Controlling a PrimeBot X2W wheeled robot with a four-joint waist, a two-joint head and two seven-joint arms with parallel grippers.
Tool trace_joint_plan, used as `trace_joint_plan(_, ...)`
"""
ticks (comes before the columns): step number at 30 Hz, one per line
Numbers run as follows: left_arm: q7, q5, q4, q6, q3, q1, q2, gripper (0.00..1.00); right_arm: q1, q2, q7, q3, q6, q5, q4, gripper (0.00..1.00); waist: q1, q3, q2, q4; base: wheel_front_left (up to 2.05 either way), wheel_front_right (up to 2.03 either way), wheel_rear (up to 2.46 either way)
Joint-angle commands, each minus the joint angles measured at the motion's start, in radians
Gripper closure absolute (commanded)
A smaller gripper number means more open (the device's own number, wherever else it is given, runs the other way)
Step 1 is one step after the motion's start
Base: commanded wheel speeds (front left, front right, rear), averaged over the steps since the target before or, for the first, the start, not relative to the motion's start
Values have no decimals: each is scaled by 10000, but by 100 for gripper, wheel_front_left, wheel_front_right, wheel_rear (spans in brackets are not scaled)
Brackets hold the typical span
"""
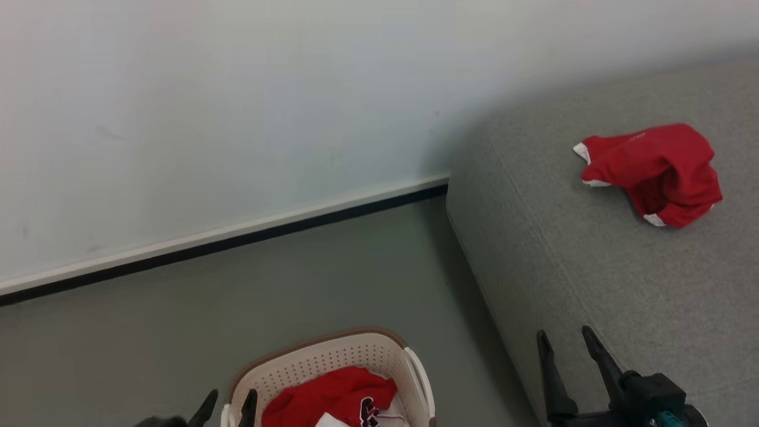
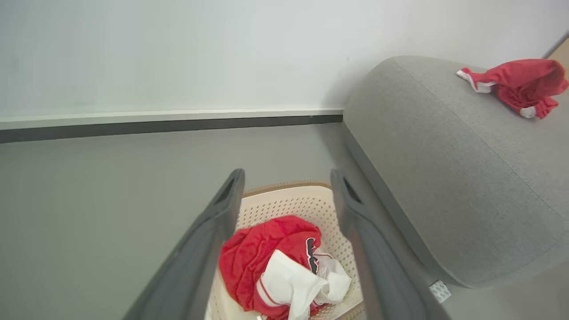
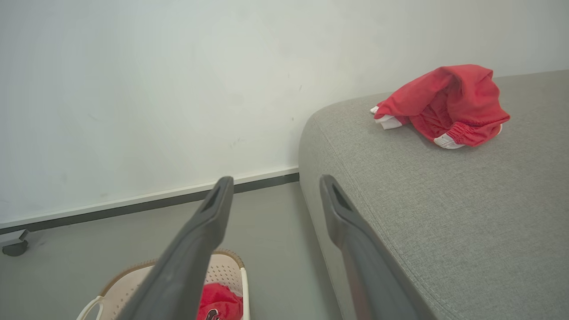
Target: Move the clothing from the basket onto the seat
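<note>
Spreading wide and gripping nothing, your left gripper point(image 2: 288, 177) hangs over the one basket point(image 1: 320, 341), its two dark fingers point(image 2: 200, 249) framing the heap inside in the left wrist view. In the head view its fingertips sit at the basket's left rim; you cannot tell from these views whether they touch it.

Your right gripper point(image 1: 564, 333) is just as wide and just as empty. It is poised at the near corner of the seat point(image 1: 593, 267), both of its fingers pointing up along the grey fabric.

The clothing point(image 1: 332, 391) lies in two lots. One is a crumpled red-and-white heap in the cream basket, with a dark-edged mark showing on a fold; how many pieces make up the heap cannot be told. The other is a single red garment point(image 1: 658, 169) with white trim, bunched on top of the seat, well apart from both grippers and near the wall point(image 1: 237, 89).

The basket stands on the grey floor point(image 1: 148, 332), just beside the seat's side.

One pale and dark skirting strip point(image 1: 225, 240) runs along the foot of the wall. One caster point(image 3: 15, 246) shows at the floor's edge in the right wrist view, and one small label point(image 2: 440, 291) sits at the seat's lower edge in the left wrist view.
</note>
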Motion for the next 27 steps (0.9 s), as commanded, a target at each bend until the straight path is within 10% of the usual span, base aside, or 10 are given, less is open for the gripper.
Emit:
trace_joint_plan(1,126,-67,140,-43,-98,-317,148,0,-231,24,-101,104,1,130,-19,0,-1,1467,-1,-1299,0,0,0)
trace_joint_plan(13,1921,28,1959,-63,-734,-3027,1440,0,-1400,37,-1155,564,1,1002,-6,0,-1,4667,-1,-3624,0,0,0)
trace_joint_plan(27,3282,231,3325,-68,-1781,-5217,1928,0,-1075,37,-1522,214,1,1900,-1050,0,-1,6840,-1,-3878,3,3,3)
